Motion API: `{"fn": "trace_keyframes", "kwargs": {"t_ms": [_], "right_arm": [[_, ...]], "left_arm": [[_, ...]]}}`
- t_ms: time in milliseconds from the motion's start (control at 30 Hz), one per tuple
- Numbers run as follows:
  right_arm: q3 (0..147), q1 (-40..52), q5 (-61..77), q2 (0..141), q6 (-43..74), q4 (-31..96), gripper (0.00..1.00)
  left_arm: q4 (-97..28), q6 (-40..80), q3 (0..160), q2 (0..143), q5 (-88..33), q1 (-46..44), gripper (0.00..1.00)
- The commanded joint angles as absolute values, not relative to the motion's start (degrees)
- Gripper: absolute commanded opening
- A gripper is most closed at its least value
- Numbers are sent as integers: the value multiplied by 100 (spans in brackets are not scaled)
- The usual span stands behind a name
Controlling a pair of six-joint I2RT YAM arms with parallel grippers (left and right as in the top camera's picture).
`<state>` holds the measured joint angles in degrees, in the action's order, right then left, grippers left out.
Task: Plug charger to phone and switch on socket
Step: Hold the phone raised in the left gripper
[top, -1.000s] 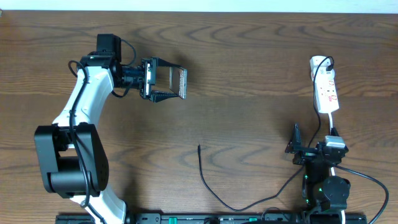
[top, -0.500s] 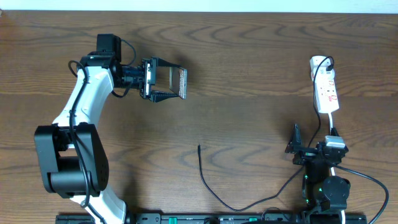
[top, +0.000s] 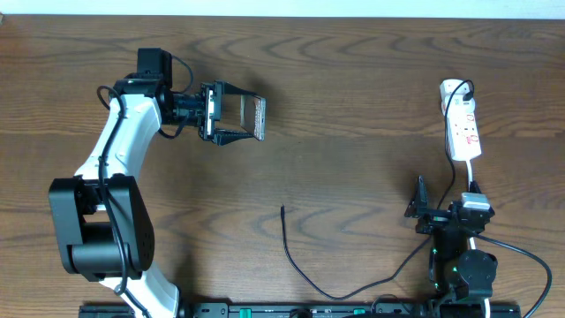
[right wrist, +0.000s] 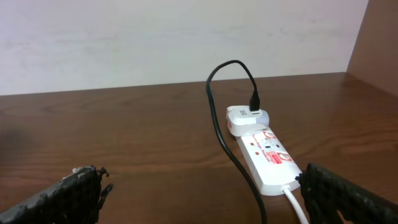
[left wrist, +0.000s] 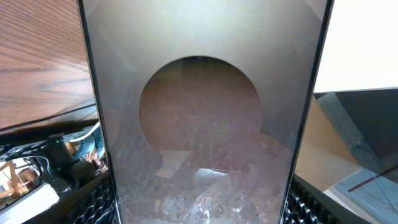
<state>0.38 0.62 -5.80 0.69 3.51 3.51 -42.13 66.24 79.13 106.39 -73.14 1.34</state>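
Brownish-grey shiny flat phone (top: pixel 259 118), clamped across its width by the left tool (top: pixel 254 117). In the left wrist view the slab fills the span between the two fingers (left wrist: pixel 104 208). From above we see it almost edge-on, so we judge that it stands close to upright. We cannot tell which end bears the port, but its lower end is clear of the dark wooden worktop (top: pixel 371 53).

The long thin black charger cable (top: pixel 289 252) lies slack on the worktop. Its small plug tip (top: pixel 282 208) rests well apart from the phone, on the side toward the robot's base and slightly to the right. The last stretch of cable runs roughly away from the base, so the tip points loosely toward the phone.

The right tool (right wrist: pixel 200 186) has its fingers spread wide and grips nothing. It sits low on the right, facing the white elongated power strip (top: pixel 463 131), which lies near the far right of the worktop.

The coming move turns on the gap between tip and phone. The left arm is nearer the tip but occupied, so we judge that the free right arm must reach to its own left for the tip.
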Motion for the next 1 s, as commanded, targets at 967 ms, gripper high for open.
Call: {"fn": "trace_keyframes", "kwargs": {"t_ms": [967], "right_arm": [[32,117,-563,38,423,368,99]], "left_arm": [[-4211,6674,8082,10422,-7478,161,7]]}}
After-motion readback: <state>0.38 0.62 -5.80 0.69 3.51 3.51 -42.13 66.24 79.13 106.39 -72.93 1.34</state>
